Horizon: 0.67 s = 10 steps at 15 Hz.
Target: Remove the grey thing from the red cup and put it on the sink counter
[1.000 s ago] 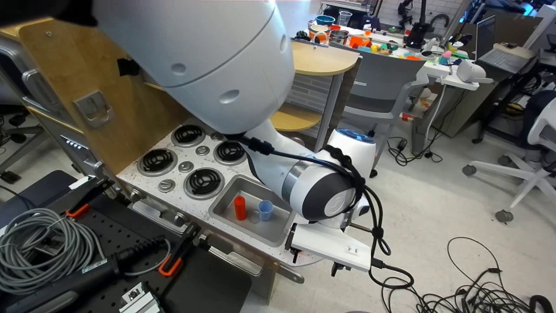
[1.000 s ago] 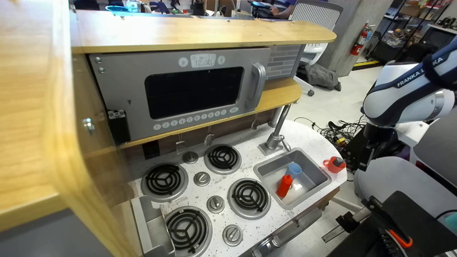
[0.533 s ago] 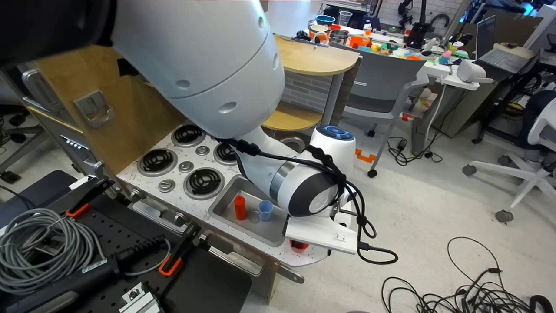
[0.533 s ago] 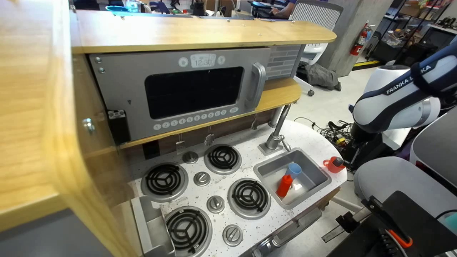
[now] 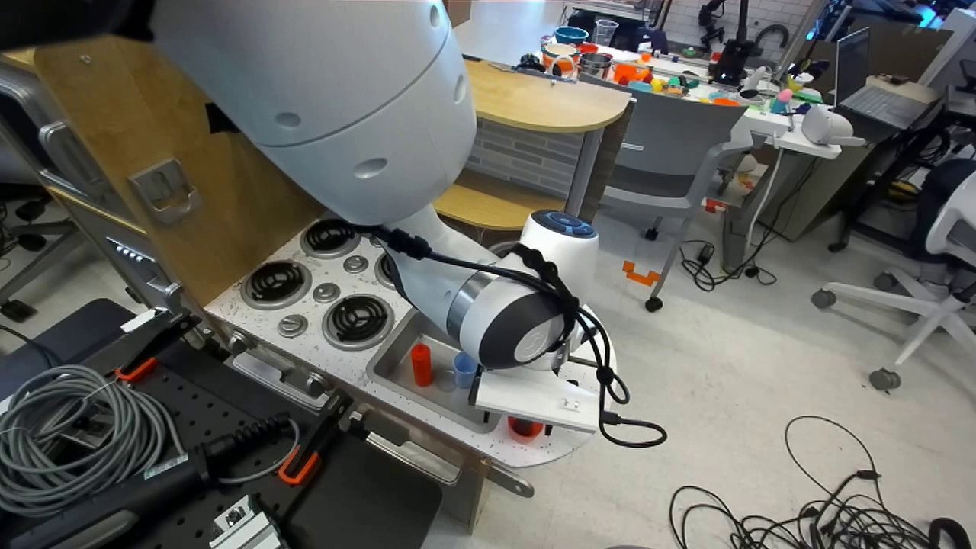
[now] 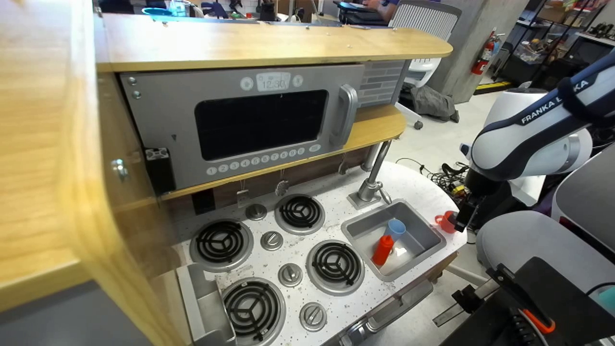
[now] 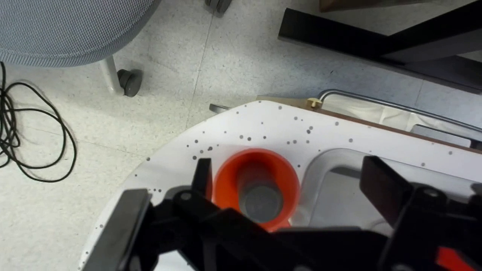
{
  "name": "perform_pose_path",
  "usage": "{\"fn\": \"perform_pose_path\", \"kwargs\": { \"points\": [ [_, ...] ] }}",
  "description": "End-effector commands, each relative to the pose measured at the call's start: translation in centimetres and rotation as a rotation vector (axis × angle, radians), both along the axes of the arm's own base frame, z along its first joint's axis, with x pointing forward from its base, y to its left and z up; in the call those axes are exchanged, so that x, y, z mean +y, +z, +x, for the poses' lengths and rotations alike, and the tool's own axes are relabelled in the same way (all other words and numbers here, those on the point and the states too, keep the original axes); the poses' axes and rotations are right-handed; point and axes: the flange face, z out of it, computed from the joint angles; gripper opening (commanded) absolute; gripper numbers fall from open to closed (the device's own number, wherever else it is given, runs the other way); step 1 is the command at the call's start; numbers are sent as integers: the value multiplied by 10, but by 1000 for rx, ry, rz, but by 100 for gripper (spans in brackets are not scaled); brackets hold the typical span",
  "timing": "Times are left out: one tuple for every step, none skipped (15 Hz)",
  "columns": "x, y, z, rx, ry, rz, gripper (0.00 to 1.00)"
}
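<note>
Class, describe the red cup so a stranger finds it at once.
Find the white sink counter, then its metal basin. Between the basin and the counter's rounded end is the red cup. Unlike the blue cup and red bottle inside the basin, it stands outside and holds a grey cylinder.

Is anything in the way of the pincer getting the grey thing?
Nothing visible stands between the open pincer and the top of the grey thing; only the red cup surrounds its lower part.
</note>
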Motion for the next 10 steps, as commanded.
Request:
{"fn": "perform_pose_path", "kwargs": {
  "points": [
    [3, 14, -3, -39, 22, 12, 100],
    [3, 15, -1, -44, 20, 11, 100],
    [1, 14, 1, -49, 16, 6, 100],
    [0, 13, 3, -53, 14, 2, 100],
    [-1, 11, 5, -54, 10, 0, 100],
    [-1, 11, 5, -53, 9, 1, 100],
    [-1, 10, 5, -54, 12, -1, 100],
    [-1, 10, 5, -55, 13, -1, 100],
    [-2, 11, 6, -54, 11, 0, 100],
    [-2, 11, 6, -52, 10, 1, 100]
  ]
}}
